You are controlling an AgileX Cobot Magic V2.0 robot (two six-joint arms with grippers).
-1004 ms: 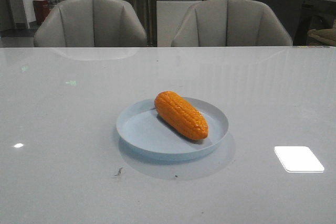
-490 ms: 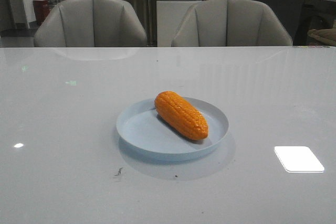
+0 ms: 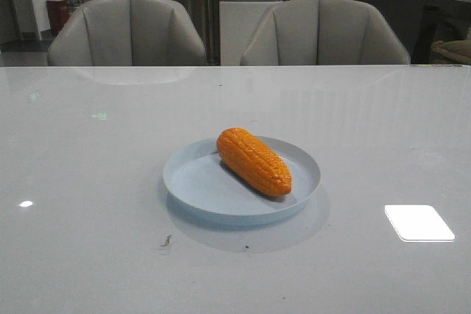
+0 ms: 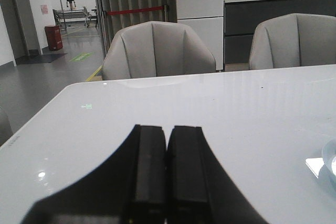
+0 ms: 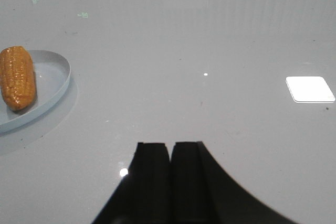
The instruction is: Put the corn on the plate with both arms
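Observation:
The orange corn (image 3: 254, 161) lies on the pale blue plate (image 3: 199, 182) in the middle of the white table, tilted from back left to front right. The corn (image 5: 17, 77) and plate (image 5: 55, 80) also show in the right wrist view. A sliver of the plate's rim (image 4: 331, 161) shows in the left wrist view. My left gripper (image 4: 168, 129) is shut and empty, over bare table away from the plate. My right gripper (image 5: 170, 146) is shut and empty, well apart from the plate. Neither arm shows in the front view.
Two grey chairs (image 3: 129, 31) (image 3: 324, 31) stand behind the table's far edge. A bright light reflection (image 3: 418, 223) lies on the tabletop at the right front. A small dark smudge (image 3: 166, 240) marks the table in front of the plate.

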